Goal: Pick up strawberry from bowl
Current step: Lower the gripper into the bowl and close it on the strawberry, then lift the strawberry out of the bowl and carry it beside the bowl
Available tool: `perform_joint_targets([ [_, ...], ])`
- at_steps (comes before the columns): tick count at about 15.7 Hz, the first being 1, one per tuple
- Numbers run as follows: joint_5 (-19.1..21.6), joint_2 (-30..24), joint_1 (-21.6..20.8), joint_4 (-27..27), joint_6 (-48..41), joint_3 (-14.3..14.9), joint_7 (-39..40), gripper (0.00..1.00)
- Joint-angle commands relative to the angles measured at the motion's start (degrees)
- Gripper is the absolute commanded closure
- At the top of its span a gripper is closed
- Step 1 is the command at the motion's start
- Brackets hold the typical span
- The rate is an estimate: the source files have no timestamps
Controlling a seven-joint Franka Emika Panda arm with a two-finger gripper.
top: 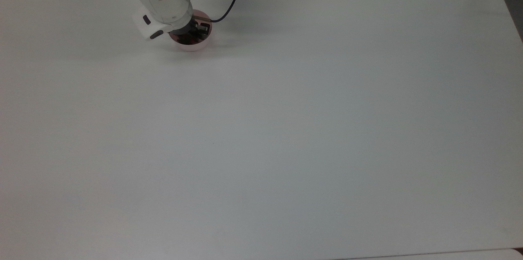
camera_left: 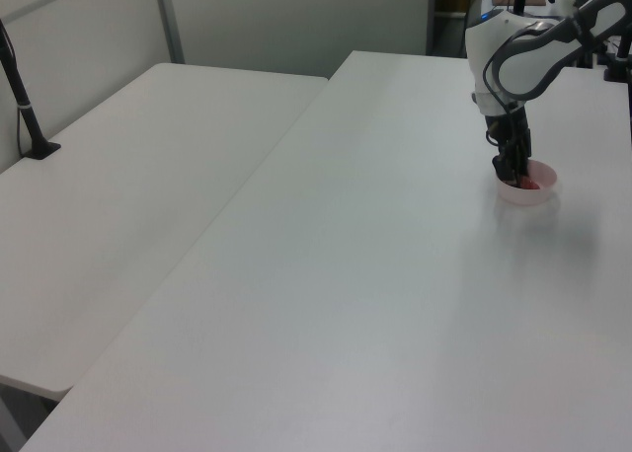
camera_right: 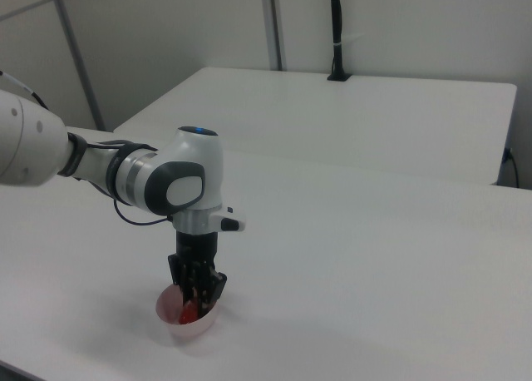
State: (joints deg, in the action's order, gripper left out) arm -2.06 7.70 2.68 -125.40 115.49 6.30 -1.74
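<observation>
Top view: my white arm reaches down from the upper edge, a blue light glowing on its wrist, and my black two-finger gripper (top: 195, 34) is sunk inside the small round pale pink plastic bowl (top: 192, 46), which stands near the far left of the broad white table (top: 286, 129). My wrist covers most of the bowl's inside, so the fruit is hidden beneath me and I cannot tell how far apart my fingers stand. A black cable loops from my wrist toward the top view's right

Left view: my gripper (camera_left: 514, 172) points straight down into the bowl (camera_left: 528, 194) at the left view's far right. A patch of the small glossy red strawberry (camera_left: 530, 184) shows inside the bowl, just beside my fingertips on the left view's right. A second white table (camera_left: 128, 195) stands alongside

Right view: my gripper (camera_right: 194, 302) is down within the bowl (camera_right: 187, 327), and the strawberry (camera_right: 189, 314) lies at my fingertips, low in the bowl. Whether my fingers have closed on it I cannot tell
</observation>
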Motion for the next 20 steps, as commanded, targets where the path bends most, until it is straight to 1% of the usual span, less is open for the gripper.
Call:
perform_joint_targets([
  [1,0.2,-3.3,0.0,-0.1,-3.3,0.1,0.2,0.61],
  [4,0.5,-6.3,0.3,1.1,-8.2,0.1,2.7,0.61],
  [6,0.7,-7.4,1.5,3.2,-11.5,0.1,4.9,0.61],
  [8,0.7,-7.8,3.3,5.7,-14.1,0.2,8.0,0.61],
  [10,0.0,-7.8,6.8,6.6,-14.5,0.3,13.1,0.61],
  [11,-0.6,-7.4,9.5,6.6,-13.9,0.3,16.2,0.61],
  [13,-3.8,-5.9,14.9,6.4,-9.3,0.4,22.5,0.61],
  [15,-4.4,-3.3,19.6,6.5,-3.9,0.3,26.6,0.61],
  [17,-4.4,-0.6,21.0,6.6,1.1,0.3,27.2,0.61],
  [20,-4.5,3.7,21.4,6.7,6.7,0.4,26.8,0.61],
])
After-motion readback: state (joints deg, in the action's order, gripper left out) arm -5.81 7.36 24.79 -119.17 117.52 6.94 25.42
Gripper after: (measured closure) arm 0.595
